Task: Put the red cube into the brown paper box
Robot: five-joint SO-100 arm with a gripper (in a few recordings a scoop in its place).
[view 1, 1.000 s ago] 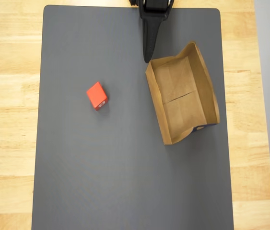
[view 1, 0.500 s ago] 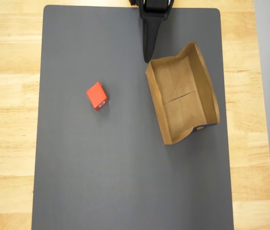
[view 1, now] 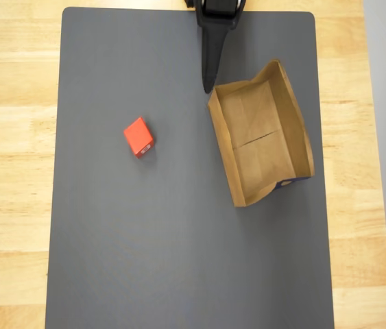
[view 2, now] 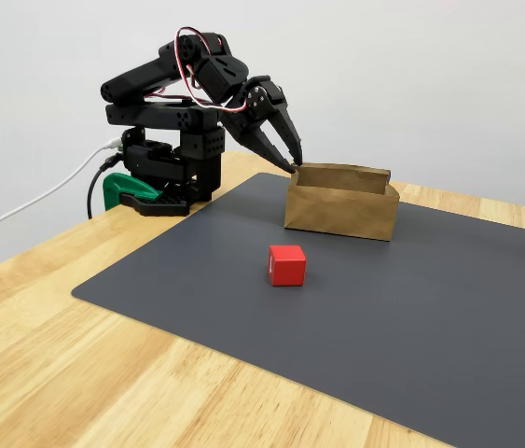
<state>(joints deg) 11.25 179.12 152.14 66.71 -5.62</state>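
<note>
The small red cube lies on the dark grey mat, left of the middle in the overhead view, with nothing touching it. The brown paper box sits open-topped to its right, holding nothing, with a blue mark at its near right corner. My black gripper hangs shut just beyond the box's far left corner, with nothing in it. In the fixed view the cube stands in front of the box, and the gripper points down at the box's left rim.
The grey mat covers most of a light wooden table. The arm's black base and green clamp stand at the table's far left corner in the fixed view, with a white cable trailing off left.
The gripper has swung slightly to the left in the overhead view. Cube and box have not moved.
</note>
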